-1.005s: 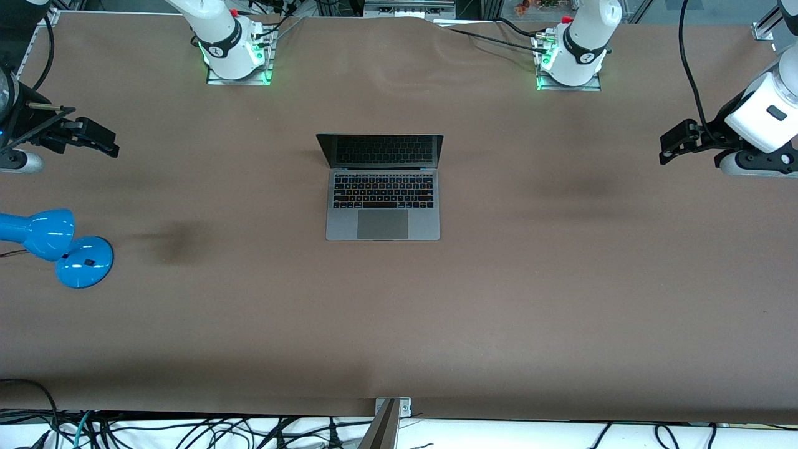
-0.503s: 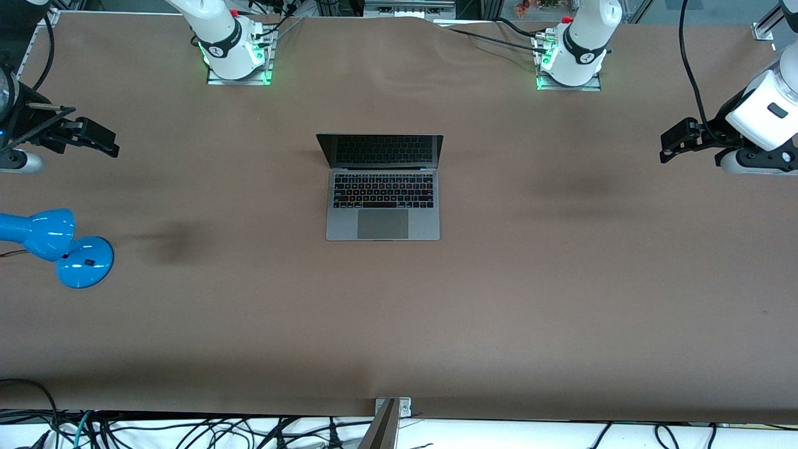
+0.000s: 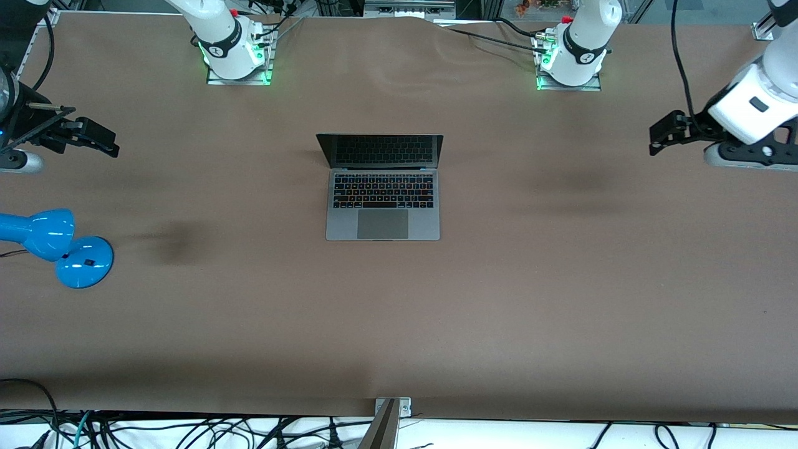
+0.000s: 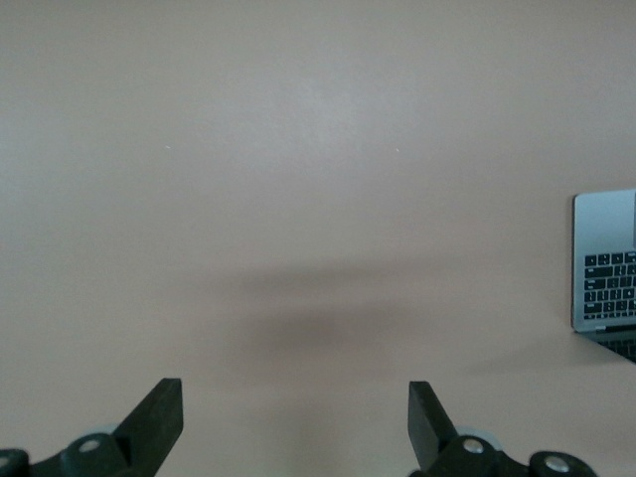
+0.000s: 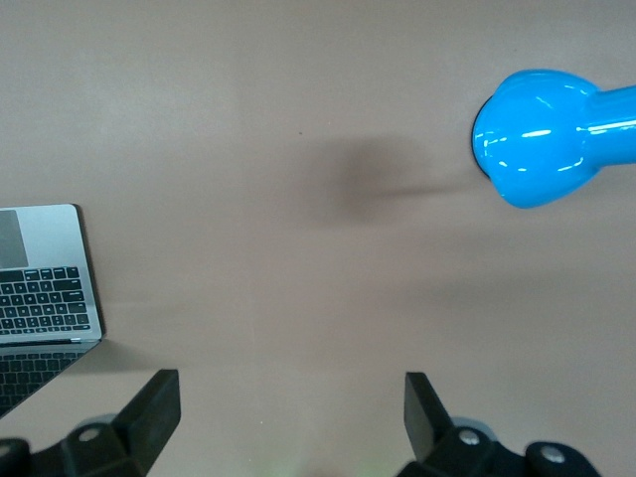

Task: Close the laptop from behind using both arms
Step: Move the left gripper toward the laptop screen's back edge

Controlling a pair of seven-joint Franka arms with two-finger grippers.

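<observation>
The laptop [image 3: 381, 187] lies open at the middle of the table [image 3: 499, 299], somewhat nearer the edge where the arm bases stand than the front-camera edge. Its screen stands raised with the keyboard toward the front camera. Nothing touches it.

Step in hand: the approach, at its very start. Neither gripper is near the lid.

Left gripper [image 3: 659, 134]: held up over the table at the left arm's end, well apart from the laptop. Its wrist view shows the two fingers [image 4: 159, 417] spread wide with bare table between them. The laptop's corner [image 4: 606, 263] sits at the margin of that view.

Right gripper [image 3: 103, 140]: held up over the table at the right arm's end, also well apart from the laptop. Its jaws stand apart in the wrist view, empty. A blue desk lamp [image 3: 53, 243] rests on the table at that same end, nearer the front camera than the gripper, and shows in the right wrist view [image 5: 547, 134].

Next move, as judged: both grippers must travel inward and come round to the base-side of the raised screen. They should meet the lid's top edge together, then press it evenly down toward the keyboard. Uneven pressure could twist the lid or slide the laptop.

Change against the earlier frames: the left gripper has shifted slightly toward the base-side edge and a little inward. The right gripper, laptop and lamp stand unchanged.
</observation>
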